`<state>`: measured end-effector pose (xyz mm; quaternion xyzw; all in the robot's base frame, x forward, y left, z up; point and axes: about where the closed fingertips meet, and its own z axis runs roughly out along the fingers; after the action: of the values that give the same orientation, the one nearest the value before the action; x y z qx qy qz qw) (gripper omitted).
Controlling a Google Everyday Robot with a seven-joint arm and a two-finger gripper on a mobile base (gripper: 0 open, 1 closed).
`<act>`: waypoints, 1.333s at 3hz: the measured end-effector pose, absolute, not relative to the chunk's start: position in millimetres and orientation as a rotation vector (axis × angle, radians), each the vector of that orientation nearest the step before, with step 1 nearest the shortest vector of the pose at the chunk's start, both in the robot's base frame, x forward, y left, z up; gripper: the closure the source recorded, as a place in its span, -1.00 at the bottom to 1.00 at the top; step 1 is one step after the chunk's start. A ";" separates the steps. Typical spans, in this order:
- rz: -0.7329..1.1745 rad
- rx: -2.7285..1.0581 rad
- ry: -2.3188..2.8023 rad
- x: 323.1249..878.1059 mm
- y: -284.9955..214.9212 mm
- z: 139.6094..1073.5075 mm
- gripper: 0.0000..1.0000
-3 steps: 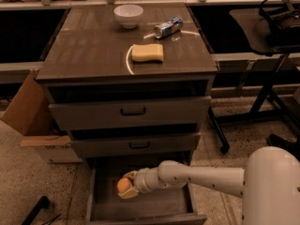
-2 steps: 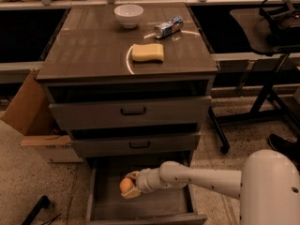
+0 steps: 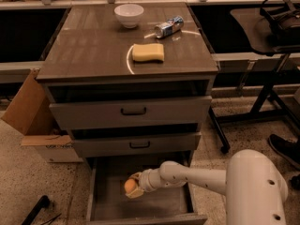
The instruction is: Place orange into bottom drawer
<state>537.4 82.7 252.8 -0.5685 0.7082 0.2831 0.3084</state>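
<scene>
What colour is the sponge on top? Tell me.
The sponge is yellow, camera view; gripper holds the orange over the bottom drawer.

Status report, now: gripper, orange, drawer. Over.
Gripper over the floor of the open bottom drawer, shut on the orange. Orange not yet released. Sponge and bowl up on the cabinet top, out of the way.

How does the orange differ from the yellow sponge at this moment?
The orange is round; the sponge is a flat rectangle. The orange is deep orange; the sponge is pale yellow. The orange is gripped in the claw, low inside the open bottom drawer; the sponge lies free on the cabinet top. Both are small, single-coloured items.
</scene>
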 end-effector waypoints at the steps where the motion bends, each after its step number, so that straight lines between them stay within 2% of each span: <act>1: 0.736 -1.502 1.922 548.5 76.7 223.1 1.00; 3: 0.737 -1.459 1.921 571.3 85.0 174.0 1.00; 4: 0.734 -1.429 1.962 580.1 88.3 156.0 0.64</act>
<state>580.1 88.3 156.0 -0.5379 0.7384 0.2764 0.2984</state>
